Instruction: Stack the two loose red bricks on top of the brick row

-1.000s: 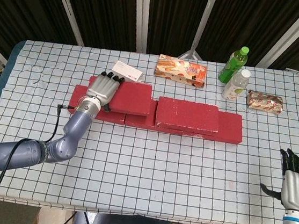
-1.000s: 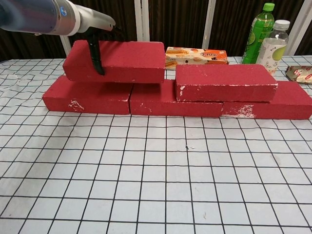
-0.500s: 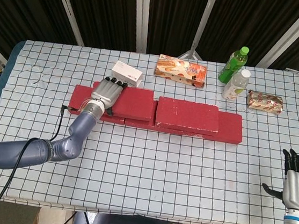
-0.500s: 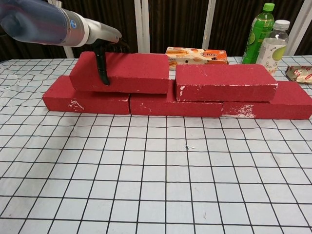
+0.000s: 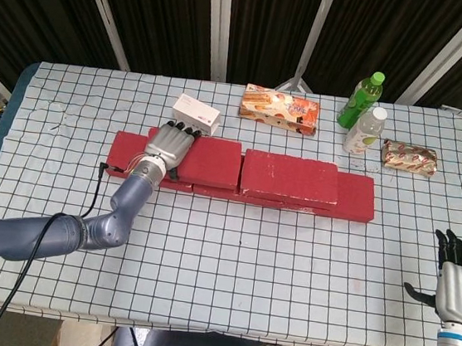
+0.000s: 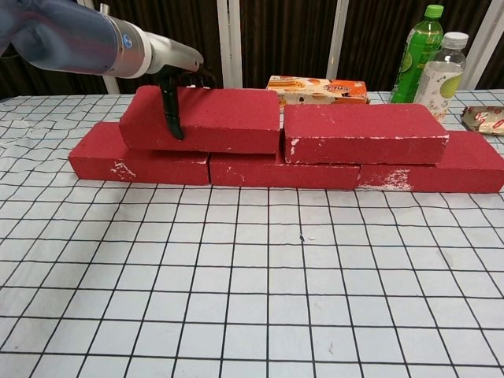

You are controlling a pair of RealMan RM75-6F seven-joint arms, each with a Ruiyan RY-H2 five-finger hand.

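The right hand [image 5: 458, 286] is seen at the near right edge of the counter [image 5: 230, 256], fingers spread, nothing held. The counter is covered by a white cloth with a black grid.

The brick row [image 6: 283, 169] lies across the middle: matte red blocks with white chips along the near lower edges. One upper brick is set on it, and another is held just above it. The right upper brick [image 6: 362, 132], scuffed white at its near left corner, lies flat. The left upper brick [image 6: 206, 119] is held just beside it, overlapping a joint in the row below. The left hand [image 5: 170, 143] is clamped on this brick, fingers over the top, the dark thumb [image 6: 172, 110] down the near face.

Farther back are a small white box [image 5: 197, 112], a snack box [image 5: 279, 109], a green bottle [image 5: 361, 99], a clear bottle [image 5: 364, 130] and a foil packet [image 5: 409, 157]. Their writing cannot be read.
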